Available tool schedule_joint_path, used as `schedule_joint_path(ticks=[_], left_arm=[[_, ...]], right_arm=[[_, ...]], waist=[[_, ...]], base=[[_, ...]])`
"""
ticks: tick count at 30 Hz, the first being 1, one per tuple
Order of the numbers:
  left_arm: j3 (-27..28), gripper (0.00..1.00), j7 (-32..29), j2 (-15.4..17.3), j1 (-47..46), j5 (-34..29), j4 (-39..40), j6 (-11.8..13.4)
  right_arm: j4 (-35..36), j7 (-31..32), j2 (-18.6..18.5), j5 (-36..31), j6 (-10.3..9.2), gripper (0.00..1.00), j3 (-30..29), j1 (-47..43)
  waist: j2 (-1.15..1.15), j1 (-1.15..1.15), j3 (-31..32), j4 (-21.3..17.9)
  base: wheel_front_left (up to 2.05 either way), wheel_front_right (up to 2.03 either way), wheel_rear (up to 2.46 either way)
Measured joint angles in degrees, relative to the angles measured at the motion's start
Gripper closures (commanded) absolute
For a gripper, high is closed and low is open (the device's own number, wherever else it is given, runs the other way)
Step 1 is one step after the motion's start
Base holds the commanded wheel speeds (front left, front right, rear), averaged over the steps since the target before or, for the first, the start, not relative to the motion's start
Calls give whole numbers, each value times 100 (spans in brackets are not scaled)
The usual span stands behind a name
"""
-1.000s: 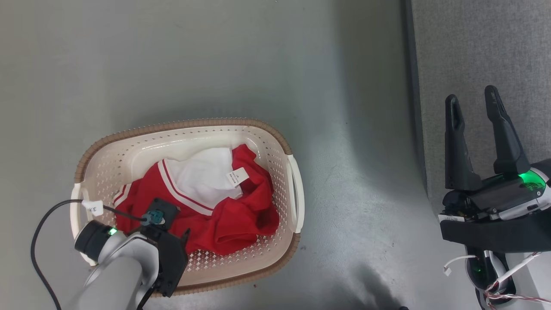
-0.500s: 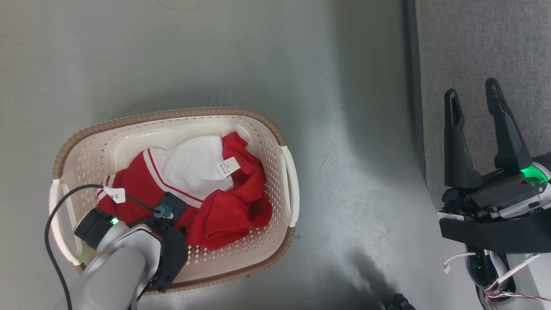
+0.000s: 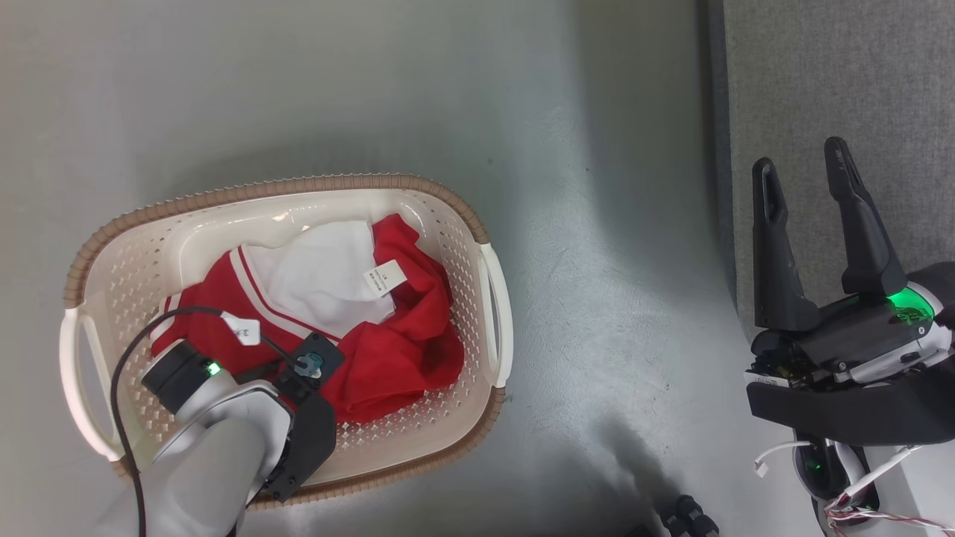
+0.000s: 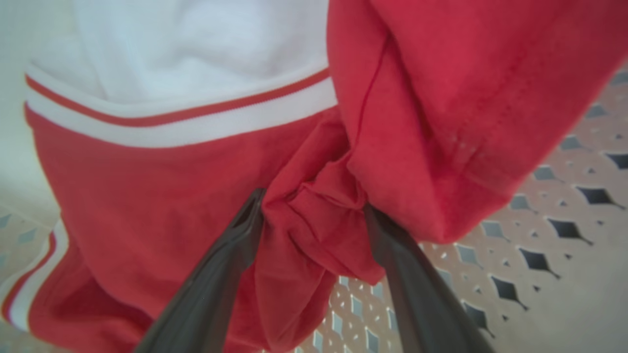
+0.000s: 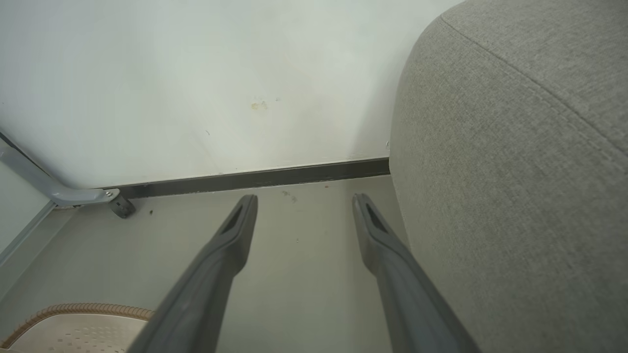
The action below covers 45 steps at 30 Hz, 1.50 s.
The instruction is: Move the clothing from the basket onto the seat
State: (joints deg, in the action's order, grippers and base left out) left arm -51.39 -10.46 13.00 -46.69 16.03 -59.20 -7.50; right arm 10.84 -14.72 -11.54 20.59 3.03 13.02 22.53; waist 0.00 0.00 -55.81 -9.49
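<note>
**Wide jaws astride a red fold, not yet closed**

Grey seat [image 3: 835, 74] along the right edge. Cream basket [image 3: 283, 186] on the floor to its left, well apart, with the clothing [image 3: 395, 358] heaped inside, red around a white piece. Soft, light and limp by the look of it; likely to trail over the rim, so best taken at a bunched fold near the middle. Left gripper [image 4: 311, 206] pointed down into the heap — jaws wide, touching a red bunch on both sides. Right gripper [image 3: 800, 155] level by the seat's near edge — jaws wide, holding nothing.
</note>
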Motion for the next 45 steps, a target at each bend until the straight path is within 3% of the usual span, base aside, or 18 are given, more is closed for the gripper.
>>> schedule_joint_path(ticks=[5,6,7,10,13,27,45], left_arm=[[49,0,101,-2,-30,45,-118,0],[40,5,107,-4,-41,45,-137,0],[31,23,108,-10,-58,45,-156,0],[1,53,203,-18,-136,47,-180,0],[-1,100,301,-43,-164,75,-191,0],[-53,100,621,-203,-254,261,-337,0],[171,100,1455,-282,-80,918,-360,-2]], right_arm=[[0,0,45,-4,1,0,-18,-42],[-4,0,58,-5,1,0,-18,-55],[-11,0,71,-9,2,0,-18,-65],[-24,0,105,-60,9,0,-18,-65],[-38,0,126,-70,35,0,-21,-60],[-238,0,186,-149,101,0,-159,17],[-645,0,227,-146,213,0,-332,48]], waist=[[0,0,-36,-35],[0,0,-44,-42],[0,0,-50,-48],[0,0,-59,-59],[0,0,-53,-60],[0,0,195,-24],[0,0,1016,112]], base=[[0,0,0],[0,0,0],[0,0,0],[0,0,0],[0,0,0],[0,0,0],[0,0,0]])
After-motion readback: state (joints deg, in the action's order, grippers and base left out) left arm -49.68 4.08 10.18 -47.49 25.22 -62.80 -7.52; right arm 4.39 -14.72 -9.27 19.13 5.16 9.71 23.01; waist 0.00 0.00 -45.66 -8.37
